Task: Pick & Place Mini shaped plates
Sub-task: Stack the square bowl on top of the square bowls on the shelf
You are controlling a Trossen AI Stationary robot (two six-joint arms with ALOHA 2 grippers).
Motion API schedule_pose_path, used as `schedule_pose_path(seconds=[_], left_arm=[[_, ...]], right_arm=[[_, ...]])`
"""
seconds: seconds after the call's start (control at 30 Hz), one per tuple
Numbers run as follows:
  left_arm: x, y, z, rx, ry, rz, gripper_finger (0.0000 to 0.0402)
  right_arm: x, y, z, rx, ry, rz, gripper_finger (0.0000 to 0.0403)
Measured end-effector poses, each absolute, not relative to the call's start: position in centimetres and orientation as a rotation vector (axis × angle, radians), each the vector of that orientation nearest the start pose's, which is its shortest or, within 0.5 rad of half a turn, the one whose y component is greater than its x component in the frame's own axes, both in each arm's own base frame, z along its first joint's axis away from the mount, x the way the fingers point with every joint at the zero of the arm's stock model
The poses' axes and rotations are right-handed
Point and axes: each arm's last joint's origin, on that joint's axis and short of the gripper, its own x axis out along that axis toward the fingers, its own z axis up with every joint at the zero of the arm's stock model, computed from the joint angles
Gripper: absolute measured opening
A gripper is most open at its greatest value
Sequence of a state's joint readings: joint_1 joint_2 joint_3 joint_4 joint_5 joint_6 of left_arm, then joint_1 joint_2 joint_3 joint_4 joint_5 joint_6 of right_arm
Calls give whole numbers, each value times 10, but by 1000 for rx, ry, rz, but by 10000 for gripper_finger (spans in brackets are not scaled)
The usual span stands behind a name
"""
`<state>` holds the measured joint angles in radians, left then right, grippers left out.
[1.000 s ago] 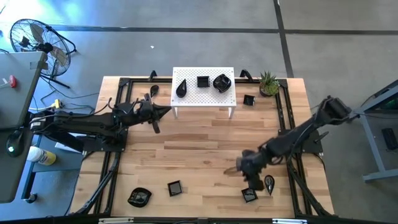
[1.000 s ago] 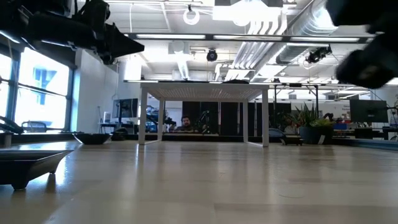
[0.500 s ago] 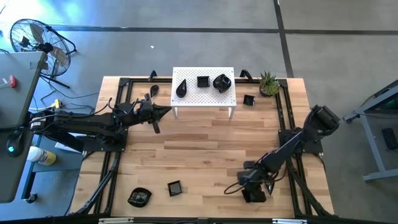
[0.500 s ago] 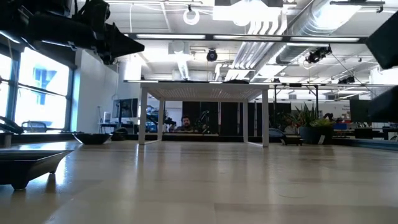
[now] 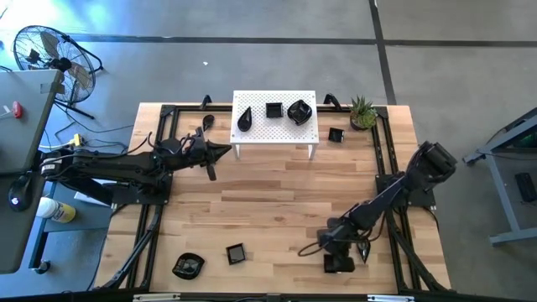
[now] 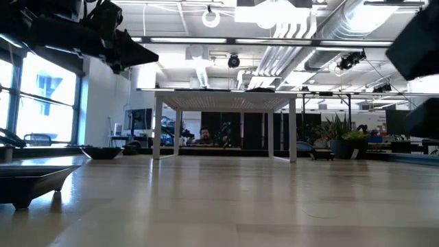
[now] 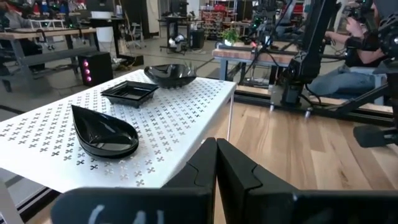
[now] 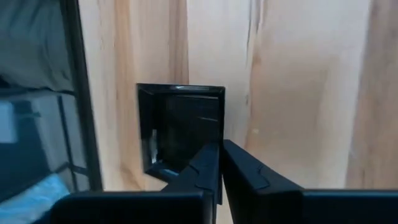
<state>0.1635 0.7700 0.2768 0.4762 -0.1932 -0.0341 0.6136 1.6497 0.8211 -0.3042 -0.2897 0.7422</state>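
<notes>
Three glossy black mini shaped plates sit on the white perforated stand (image 5: 275,122): a teardrop (image 7: 104,130), a square (image 7: 129,93) and a rounded one (image 7: 170,74). At the table's near right, my right gripper (image 5: 338,254) is down on a square black plate (image 8: 180,127), its fingers shut. A teardrop plate (image 5: 362,249) lies just right of it. More plates lie at the near left (image 5: 188,266), (image 5: 236,252) and by the stand (image 5: 336,135). My left gripper (image 7: 216,155) waits shut, level, just left of the stand. My right gripper has its two fingers closed on the square plate's raised rim (image 8: 222,118), along one side near a corner; the fingers themselves hide that corner. They come from above, slanting down toward the table's near edge. The plate lies flat on the table.
A small green potted plant (image 5: 362,111) stands at the far right corner. Black frame rails (image 5: 393,180) run along both table sides. The wood between the stand and the near plates is open (image 5: 268,201). A person sits beyond the table (image 7: 367,43).
My right gripper has gone down and toward the table's near edge, from above the bare wood onto the square plate, tipping a little steeper. The plate has stayed where it was.
</notes>
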Motion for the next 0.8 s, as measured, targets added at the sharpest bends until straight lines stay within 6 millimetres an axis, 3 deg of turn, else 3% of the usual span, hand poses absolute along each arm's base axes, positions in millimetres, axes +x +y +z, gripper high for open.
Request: schedule_pose_path(seconds=[0.17, 0.33, 0.47, 0.57, 0.8], left_arm=[[168, 33, 223, -33, 1, 353, 5], [168, 33, 226, -19, -25, 328, 5], [168, 31, 226, -18, -17, 289, 5], [169, 30, 224, -22, 0, 256, 5], [169, 31, 224, -5, 6, 259, 5]], right_arm=[[242, 155, 164, 538, 1281, 305, 3], [257, 118, 195, 620, 1059, 154, 4], [261, 97, 201, 634, 1027, 137, 4], [255, 105, 196, 614, 1109, 181, 20], [245, 144, 172, 573, 1247, 236, 84]])
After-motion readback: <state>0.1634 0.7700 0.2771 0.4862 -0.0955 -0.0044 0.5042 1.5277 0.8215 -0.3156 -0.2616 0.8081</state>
